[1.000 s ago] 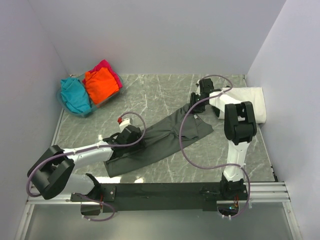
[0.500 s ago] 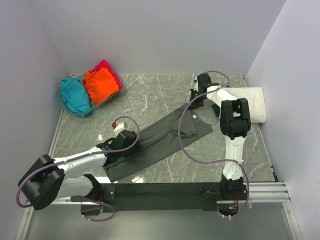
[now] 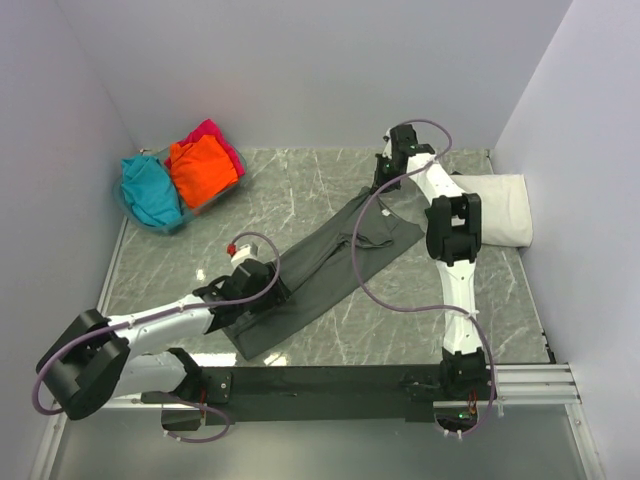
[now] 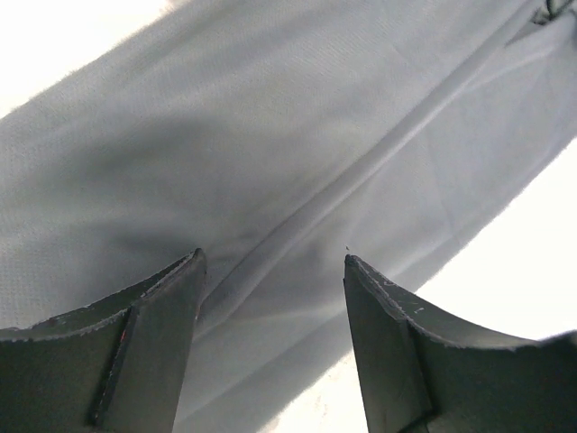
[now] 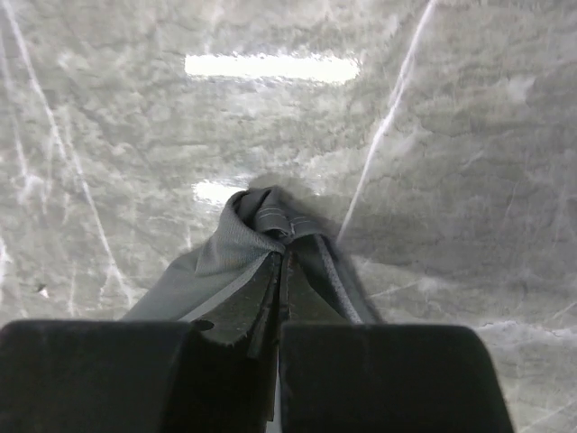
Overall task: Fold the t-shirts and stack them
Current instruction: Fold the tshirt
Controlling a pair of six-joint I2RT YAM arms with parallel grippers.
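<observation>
At the far left corner of the table (image 3: pixel 300 190), a clear bin (image 3: pixel 172 228) holds three bunched t-shirts: a teal shirt (image 3: pixel 150 192) on the left, an orange shirt (image 3: pixel 197 170) beside it, and a magenta shirt (image 3: pixel 215 133) behind the orange one, toward the back wall.

Nearer the front, the left arm reaches across the table, and the left claw (image 3: pixel 268 297) sits over the near-left end of the dark grey shirt (image 3: pixel 310 275). In the left wrist view its fingers (image 4: pixel 153 334) stand apart, so this claw (image 4: pixel 270 262) is wide, and the grey cloth (image 4: pixel 270 135) fills the space under them. A long ridge of fold runs through the gap. Whether the fingertips press on the cloth cannot be told.

From there the dark grey shirt stretches as a long diagonal band across the middle of the table, from near left to far right, mostly flat, with a broader part toward its far end.

At that far end the right claw (image 3: pixel 383 190) comes down on the cloth. The right wrist view shows this claw (image 5: pixel 281 262) closed tight, pinching a bunched edge of the grey shirt (image 5: pixel 239 244) just above the marbled surface.

Farthest right, a white shirt (image 3: pixel 505 205) lies folded against the right wall, apart from the grey one.
</observation>
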